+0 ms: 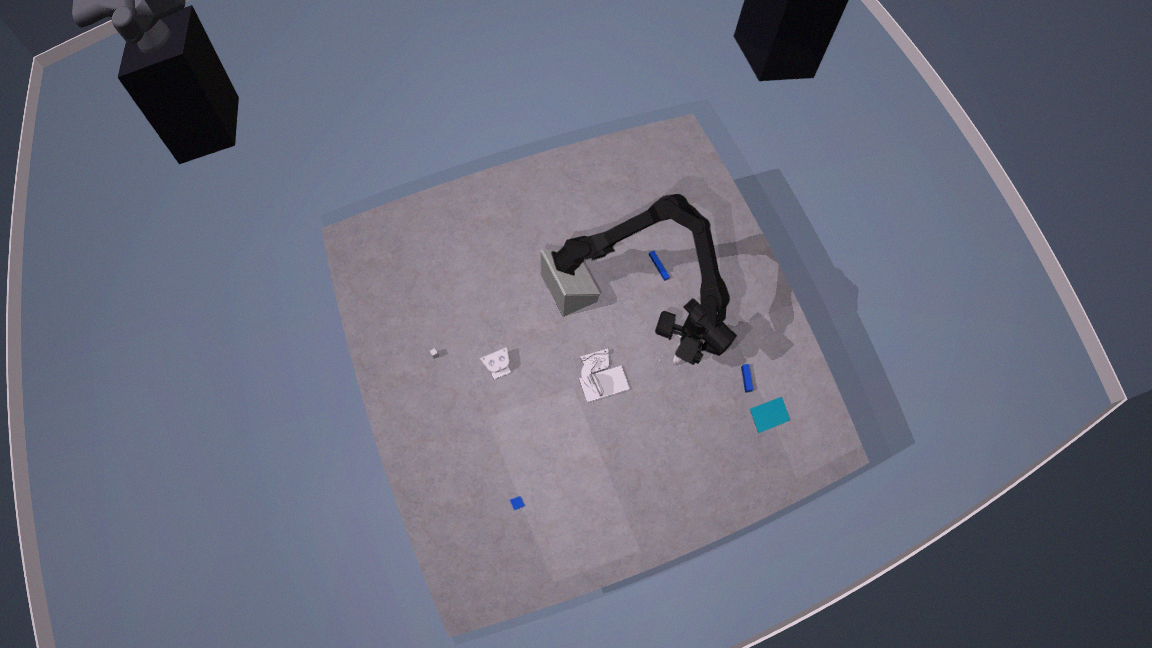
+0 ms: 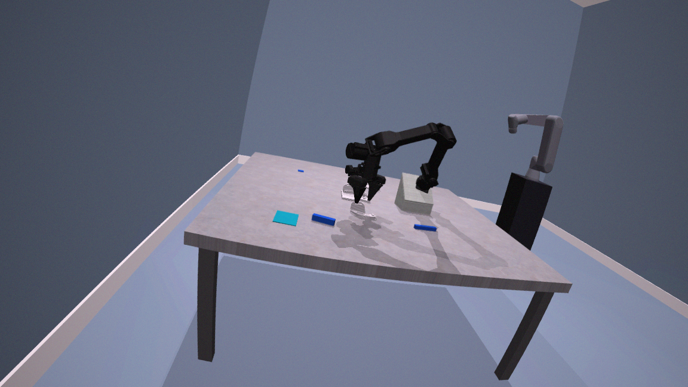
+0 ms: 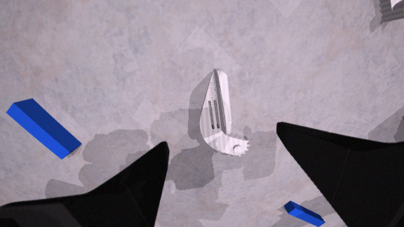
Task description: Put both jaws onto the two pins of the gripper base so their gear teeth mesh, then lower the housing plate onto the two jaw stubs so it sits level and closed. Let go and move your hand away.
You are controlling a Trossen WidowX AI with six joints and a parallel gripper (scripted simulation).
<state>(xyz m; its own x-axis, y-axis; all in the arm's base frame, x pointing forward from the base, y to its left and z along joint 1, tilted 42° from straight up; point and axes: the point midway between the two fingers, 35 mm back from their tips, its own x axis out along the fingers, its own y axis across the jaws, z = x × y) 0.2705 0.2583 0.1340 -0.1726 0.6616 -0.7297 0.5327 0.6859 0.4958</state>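
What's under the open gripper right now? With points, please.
Below the gripper (image 2: 365, 200) (image 3: 221, 136), a white toothed jaw (image 2: 362, 211) (image 3: 214, 119) lies on the table, untouched. The arm covers most of it from the top; its underside can't be seen.

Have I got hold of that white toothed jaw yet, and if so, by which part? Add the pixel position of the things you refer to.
Nothing is held. The gripper (image 1: 675, 354) (image 2: 364, 200) (image 3: 221, 136) is open, its fingers on either side of the white toothed jaw (image 2: 361, 211) (image 3: 209, 122) without touching it.

In the top view, the loose white jaw (image 1: 677, 360) (image 2: 361, 212) (image 3: 218, 115) is mostly hidden under the gripper (image 1: 678, 338) (image 2: 364, 200) (image 3: 221, 136). In the exterior view, the gripper covers part of the white parts (image 2: 347, 194) behind it. The small white piece (image 1: 434, 352) is too tiny to identify. The wrist view cuts a white part (image 3: 397, 5) at its corner.
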